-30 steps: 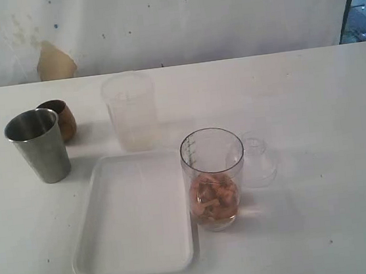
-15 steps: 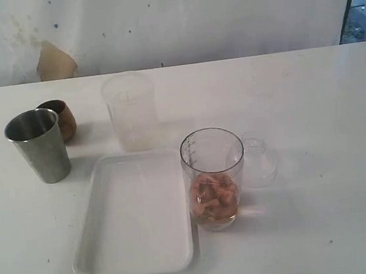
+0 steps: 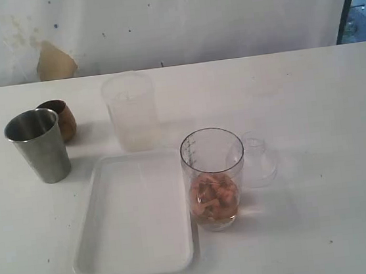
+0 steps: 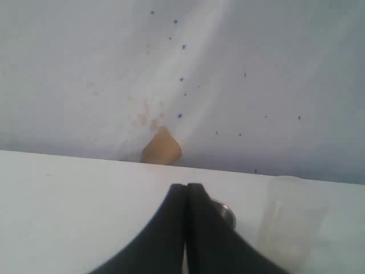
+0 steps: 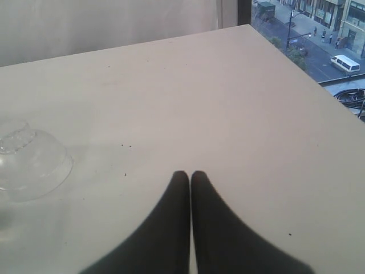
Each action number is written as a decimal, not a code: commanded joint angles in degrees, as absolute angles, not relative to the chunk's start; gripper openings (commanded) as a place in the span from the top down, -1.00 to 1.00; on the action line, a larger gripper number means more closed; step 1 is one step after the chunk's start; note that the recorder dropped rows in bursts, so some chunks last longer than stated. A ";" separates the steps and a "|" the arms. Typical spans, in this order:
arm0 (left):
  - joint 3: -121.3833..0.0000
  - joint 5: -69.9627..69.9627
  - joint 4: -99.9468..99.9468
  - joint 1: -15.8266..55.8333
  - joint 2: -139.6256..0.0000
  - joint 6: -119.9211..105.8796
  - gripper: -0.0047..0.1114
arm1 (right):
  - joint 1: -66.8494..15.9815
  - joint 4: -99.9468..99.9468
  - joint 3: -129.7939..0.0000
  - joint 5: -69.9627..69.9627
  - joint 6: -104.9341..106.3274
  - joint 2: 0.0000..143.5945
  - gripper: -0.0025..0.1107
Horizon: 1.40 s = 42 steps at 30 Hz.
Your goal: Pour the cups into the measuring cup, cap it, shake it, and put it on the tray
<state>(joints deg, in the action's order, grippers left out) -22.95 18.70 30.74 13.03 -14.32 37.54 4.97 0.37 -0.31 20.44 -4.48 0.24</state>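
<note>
Shows a white table [image 3: 312,109] from above. Right of centre: clear measuring cup [image 3: 213,176], upright, with orange-brown pieces at its bottom. Touching or just beside it on the left: white tray [image 3: 139,215]. Just right of it: clear dome cap [image 3: 257,160], off. At left: steel tumbler [image 3: 37,145] with small copper cup [image 3: 58,118] behind, both upright. Upper centre: frosted cup [image 3: 131,111]. Left end effector [image 4: 186,188] and right end effector [image 5: 190,176] pinched fully closed, gripping nothing. Probably the pouring step, tumbler contents unseen; next, calls for opening the left end effector around the tumbler.
</note>
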 commanded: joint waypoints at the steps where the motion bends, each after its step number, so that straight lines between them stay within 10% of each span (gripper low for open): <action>1: -23.27 18.89 30.26 13.26 -14.03 37.45 0.92 | 5.07 0.40 0.00 20.06 -4.75 0.00 0.96; 20: -22.61 18.87 12.40 13.26 -12.62 36.49 0.92 | 5.07 0.40 0.00 20.06 -4.75 0.00 0.96; 27: -17.53 18.18 -0.37 13.15 -8.14 1.58 0.92 | 5.07 0.40 0.00 20.06 -4.75 0.00 0.96; 42: -2.16 12.14 -0.47 -8.49 0.00 -4.98 0.92 | 5.07 0.40 0.00 20.06 -4.75 0.00 0.96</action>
<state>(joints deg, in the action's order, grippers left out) -4.52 13.66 -2.08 -8.24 -0.24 -4.85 4.97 0.37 -0.31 20.44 -4.48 0.24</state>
